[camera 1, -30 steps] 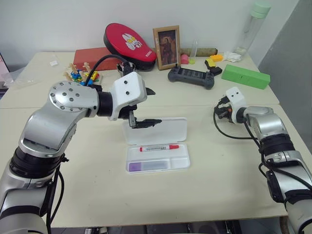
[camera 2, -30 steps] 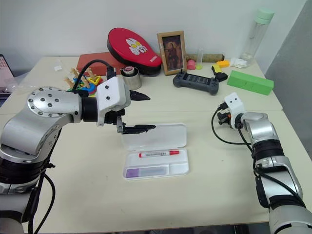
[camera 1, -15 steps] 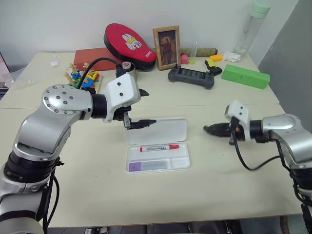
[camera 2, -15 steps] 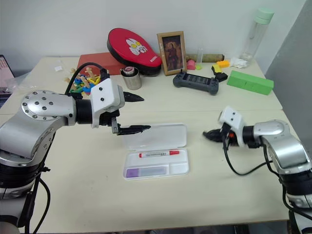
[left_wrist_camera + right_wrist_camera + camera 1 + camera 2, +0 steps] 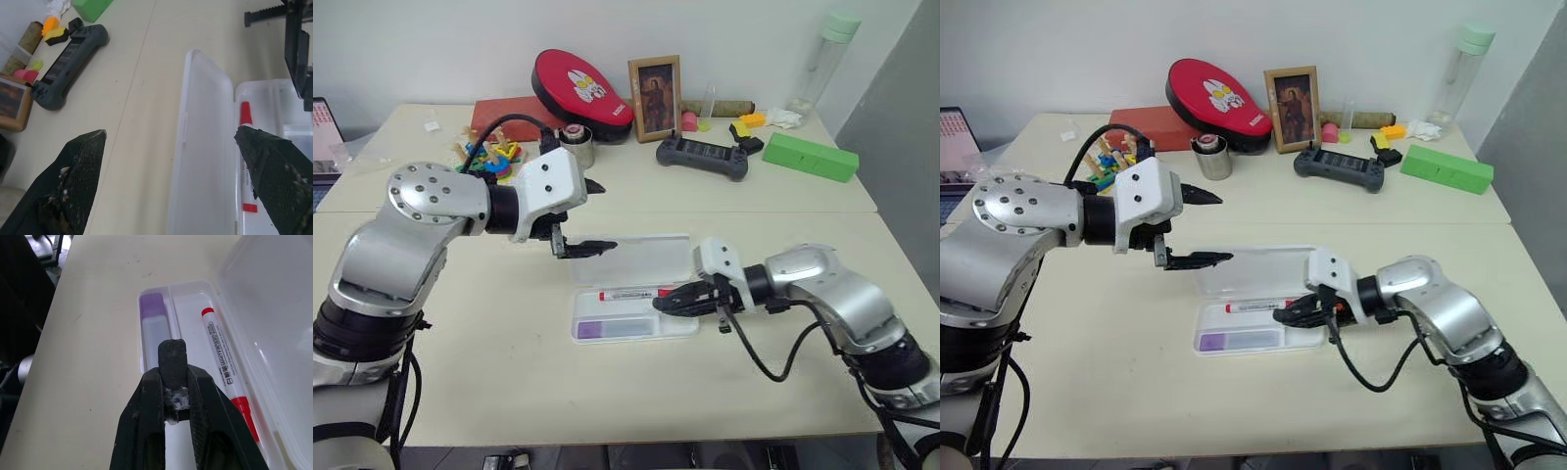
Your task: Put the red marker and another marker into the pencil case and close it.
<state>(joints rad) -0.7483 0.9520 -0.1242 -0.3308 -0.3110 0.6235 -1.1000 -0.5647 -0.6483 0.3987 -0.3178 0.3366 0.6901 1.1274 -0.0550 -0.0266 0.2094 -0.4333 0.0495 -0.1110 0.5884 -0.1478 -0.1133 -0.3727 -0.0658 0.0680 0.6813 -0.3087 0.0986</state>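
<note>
Cream table (image 5: 509, 392) against a white wall, clutter along the back edge. On your left, the left gripper (image 5: 584, 217) hovers spread wide and empty over the far left corner of the open lid, barely shifted in the last second. The pencil case (image 5: 681, 328) lies open mid-table, with a flat purple-ended item in the near slot and the red marker (image 5: 636, 294) in the far slot, but loading isn't done yet. On your right, the right gripper (image 5: 668, 304) has swung in from the table's right side, fingers pressed together on a small dark stubby piece (image 5: 171, 357), and now sits over the tray's right end. Closing the lid remains.
</note>
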